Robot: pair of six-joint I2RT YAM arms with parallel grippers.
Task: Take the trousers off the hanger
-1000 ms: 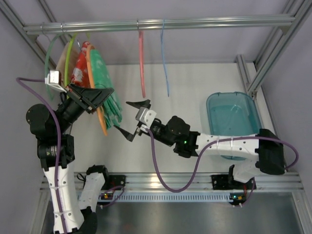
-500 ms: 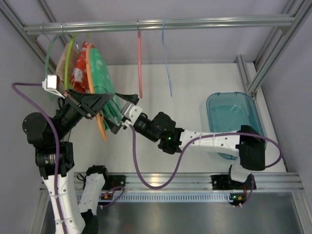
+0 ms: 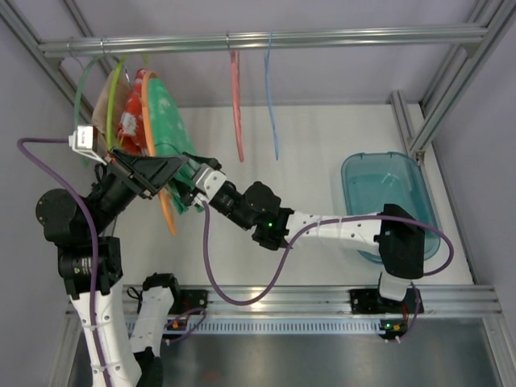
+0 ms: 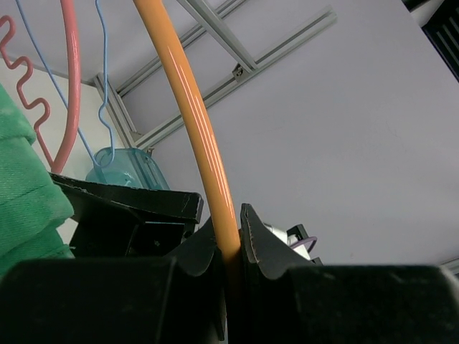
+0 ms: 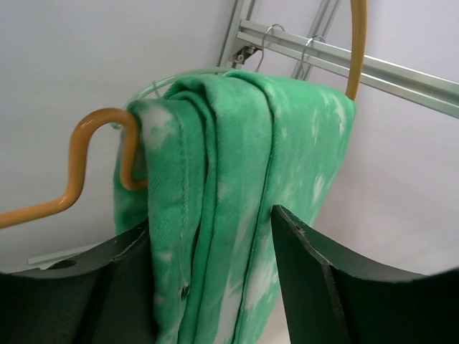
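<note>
The green trousers with white print hang folded over the thin orange hanger at the left end of the rail. My left gripper is shut on the hanger's orange bar, pinched between both jaws. My right gripper is open, and its jaws stand on either side of the trousers' hanging folds. In the right wrist view the gripper straddles the cloth, with the hanger's curved end at the left. The trousers also show at the left edge of the left wrist view.
A red printed garment and a beige garment hang just left of the trousers on green hangers. A pink-red hanger and a blue hanger hang from the rail. A teal bin stands at the right.
My right arm has reached left from the table's middle, and its open jaws now straddle the trousers. My left gripper has kept its hold on the orange hanger.
</note>
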